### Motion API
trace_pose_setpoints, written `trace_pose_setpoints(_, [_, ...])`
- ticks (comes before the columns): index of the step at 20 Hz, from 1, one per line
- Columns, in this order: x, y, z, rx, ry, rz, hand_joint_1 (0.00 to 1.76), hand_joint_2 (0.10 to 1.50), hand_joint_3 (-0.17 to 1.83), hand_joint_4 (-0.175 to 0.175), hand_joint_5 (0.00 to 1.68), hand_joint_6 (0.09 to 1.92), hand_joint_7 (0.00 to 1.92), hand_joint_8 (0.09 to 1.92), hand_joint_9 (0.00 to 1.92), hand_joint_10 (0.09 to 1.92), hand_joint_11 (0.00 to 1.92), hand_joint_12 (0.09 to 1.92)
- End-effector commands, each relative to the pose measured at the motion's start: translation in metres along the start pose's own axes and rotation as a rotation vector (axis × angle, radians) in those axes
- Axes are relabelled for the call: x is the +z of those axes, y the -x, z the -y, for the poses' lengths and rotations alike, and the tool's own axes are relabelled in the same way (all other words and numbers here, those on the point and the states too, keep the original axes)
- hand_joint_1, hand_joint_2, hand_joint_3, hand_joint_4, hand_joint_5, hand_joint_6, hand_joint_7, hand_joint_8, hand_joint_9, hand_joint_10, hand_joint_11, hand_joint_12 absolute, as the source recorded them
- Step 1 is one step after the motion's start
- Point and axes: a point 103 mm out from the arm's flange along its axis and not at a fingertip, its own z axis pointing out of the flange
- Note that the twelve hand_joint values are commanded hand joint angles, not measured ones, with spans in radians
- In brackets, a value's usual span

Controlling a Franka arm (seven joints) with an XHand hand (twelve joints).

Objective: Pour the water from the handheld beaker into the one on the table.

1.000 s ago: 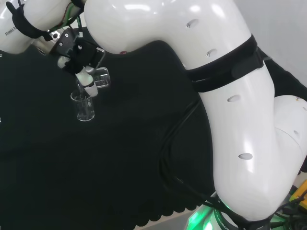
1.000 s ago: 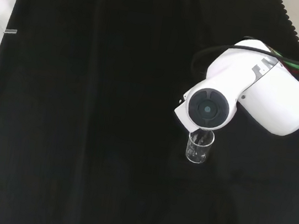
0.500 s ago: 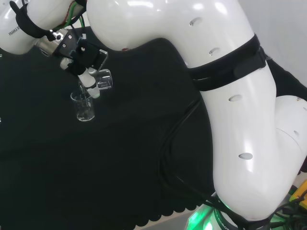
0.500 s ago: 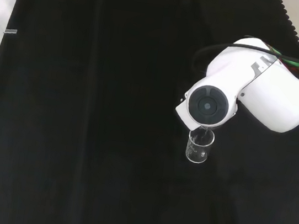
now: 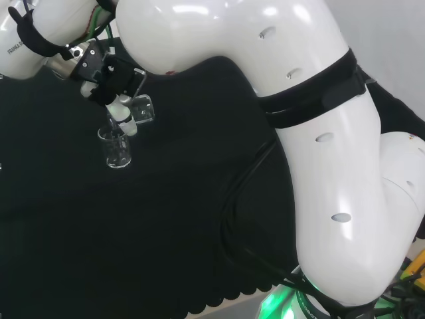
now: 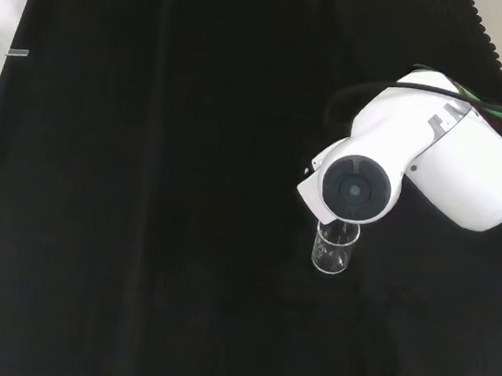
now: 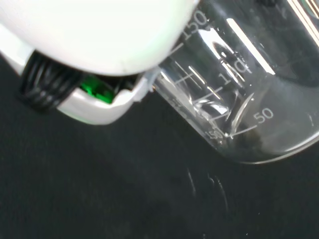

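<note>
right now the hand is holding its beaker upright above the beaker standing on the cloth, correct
Not quite. The held beaker is tipped well over on its side, not upright; the head view shows it leaning down toward the standing beaker. The rest holds: the hand grips it above the beaker that stands on the black cloth.

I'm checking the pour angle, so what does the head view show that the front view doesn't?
Head view alone: the hand, its fingers curled round the held beaker, which is tipped on its side just above the standing beaker.

Front view alone: the arm's white link with its round grey cap standing directly above the standing beaker, and grey tabs along the cloth's edges.

Both: the standing beaker upright on the black cloth, with the arm over it.
</note>
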Motion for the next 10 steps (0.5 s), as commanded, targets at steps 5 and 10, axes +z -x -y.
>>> trace_pose_setpoints(5, [0.0002, 0.0018, 0.0018, 0.013, -0.001, 0.027, 1.44, 0.55, 0.71, -0.175, 1.41, 0.4, 1.43, 0.5, 1.6, 0.09, 1.36, 0.69])
trace_pose_setpoints(10, [0.0013, 0.0035, 0.0021, 0.015, -0.006, 0.038, 1.44, 0.55, 0.71, -0.175, 1.41, 0.4, 1.43, 0.5, 1.6, 0.09, 1.36, 0.69])
